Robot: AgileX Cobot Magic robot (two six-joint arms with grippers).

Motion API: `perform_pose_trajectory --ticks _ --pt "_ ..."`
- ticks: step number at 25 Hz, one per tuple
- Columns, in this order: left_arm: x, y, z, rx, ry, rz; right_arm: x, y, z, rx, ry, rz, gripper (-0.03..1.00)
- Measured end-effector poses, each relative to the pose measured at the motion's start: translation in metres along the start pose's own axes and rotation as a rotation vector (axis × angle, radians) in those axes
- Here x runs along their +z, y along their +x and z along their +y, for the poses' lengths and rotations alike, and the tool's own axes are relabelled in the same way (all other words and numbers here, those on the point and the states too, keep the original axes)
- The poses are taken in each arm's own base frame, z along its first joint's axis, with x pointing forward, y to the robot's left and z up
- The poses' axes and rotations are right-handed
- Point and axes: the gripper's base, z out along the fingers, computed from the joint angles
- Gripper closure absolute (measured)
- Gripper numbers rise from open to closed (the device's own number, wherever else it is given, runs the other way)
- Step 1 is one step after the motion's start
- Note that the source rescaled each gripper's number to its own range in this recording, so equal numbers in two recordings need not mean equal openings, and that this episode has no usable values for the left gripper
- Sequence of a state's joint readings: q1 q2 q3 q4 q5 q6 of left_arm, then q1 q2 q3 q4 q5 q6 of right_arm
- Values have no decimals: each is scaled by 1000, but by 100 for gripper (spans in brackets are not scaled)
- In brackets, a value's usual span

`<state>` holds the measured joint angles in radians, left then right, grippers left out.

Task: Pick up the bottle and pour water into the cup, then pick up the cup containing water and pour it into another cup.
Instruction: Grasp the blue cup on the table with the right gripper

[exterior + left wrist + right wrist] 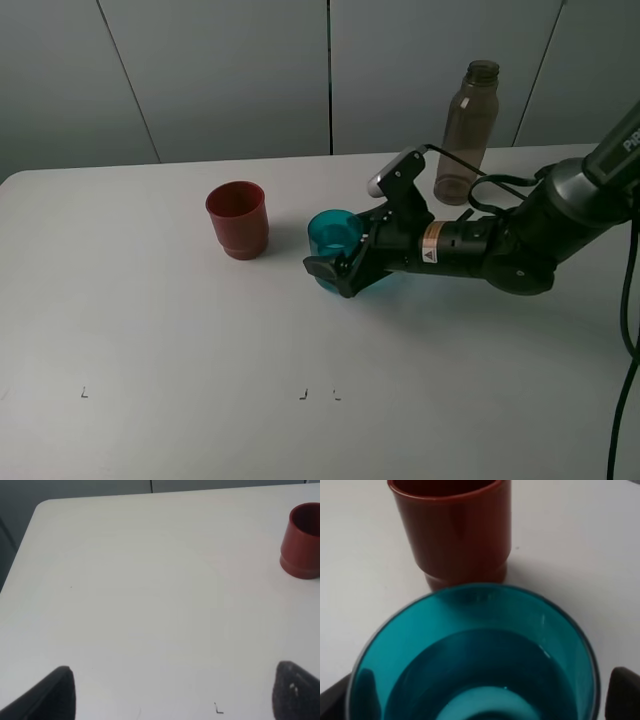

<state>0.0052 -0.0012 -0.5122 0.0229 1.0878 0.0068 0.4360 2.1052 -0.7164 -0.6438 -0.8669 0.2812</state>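
The teal translucent cup (332,232) stands near the middle of the white table (150,330) with water in it, also seen in the right wrist view (475,650). My right gripper (338,257) reaches in from the right and is shut on the cup, one finger on each side (480,700). The dark-red cup (238,220) stands upright just left of it, apart, and shows in both wrist views (452,530) (302,542). The grey-brown capless bottle (467,135) stands upright at the back right, behind my right arm. My left gripper (170,695) is open and empty over bare table.
A grey panelled wall (250,70) runs behind the table's far edge. Small black marks (302,395) lie on the table near the front. My right arm's cable (628,330) hangs at the right edge. The left arm does not show in the exterior high view.
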Motion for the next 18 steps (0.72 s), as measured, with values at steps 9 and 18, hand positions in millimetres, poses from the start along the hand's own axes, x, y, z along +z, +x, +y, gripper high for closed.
perform_pose_trajectory --ticks 9,18 --pt "0 0 0 0 0 0 4 10 0 11 -10 31 -1" --pt "0 0 0 0 0 0 8 3 -3 -5 -11 9 -1"
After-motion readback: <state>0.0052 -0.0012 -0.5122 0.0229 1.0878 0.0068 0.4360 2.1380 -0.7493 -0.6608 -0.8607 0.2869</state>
